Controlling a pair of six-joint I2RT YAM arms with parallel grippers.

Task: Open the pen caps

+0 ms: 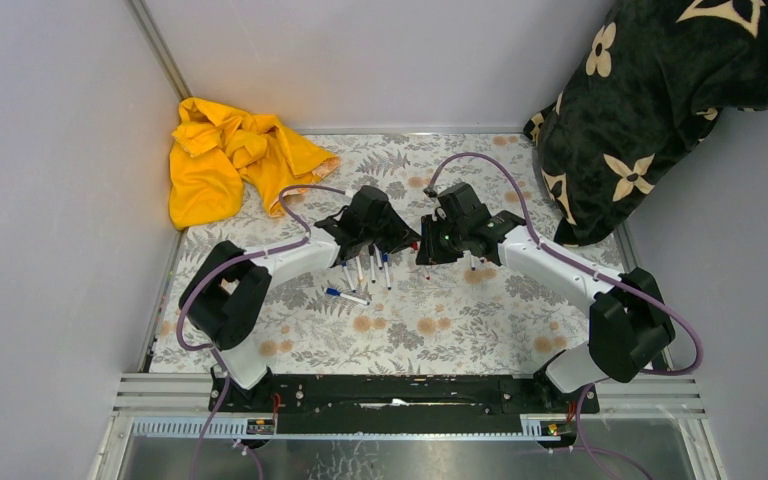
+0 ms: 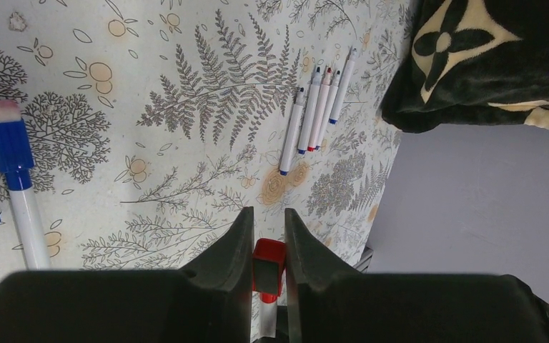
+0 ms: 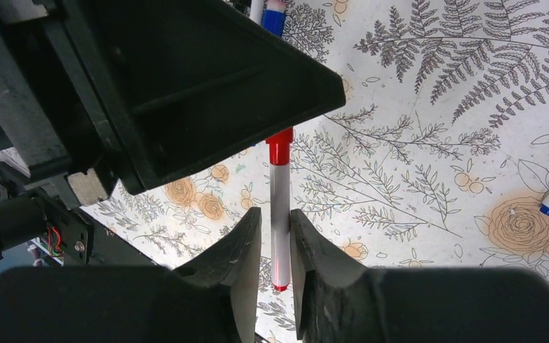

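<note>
The red cap (image 2: 269, 259) is sitting clamped between the jaws of the left gripper (image 2: 268, 214). Its white barrel (image 3: 280, 214) is running out toward the right gripper (image 3: 275, 213), whose jaws are standing slightly apart around it, a sliver of cloth showing on one side. In the top view the pen is hanging between the two wrists, just above the table's centre.

The cap is looking light, stiff and smooth, likely a friction fit, so it is probably calling for a straight pull along the barrel rather than a bend. The cap's short body and the barrel's middle are the sound places to hold, since the slim plastic could slip or twist.

From the left wrist, a row of pens (image 2: 314, 107) is lying at one o'clock and a blue-capped pen (image 2: 14, 179) at nine. The fern-printed tablecloth (image 1: 440, 330) is covering the table. A crumpled yellow cloth (image 1: 225, 160) is lying at eleven o'clock, a black flowered blanket (image 1: 660, 100) at two, with grey walls (image 1: 60, 150) closing in.
</note>
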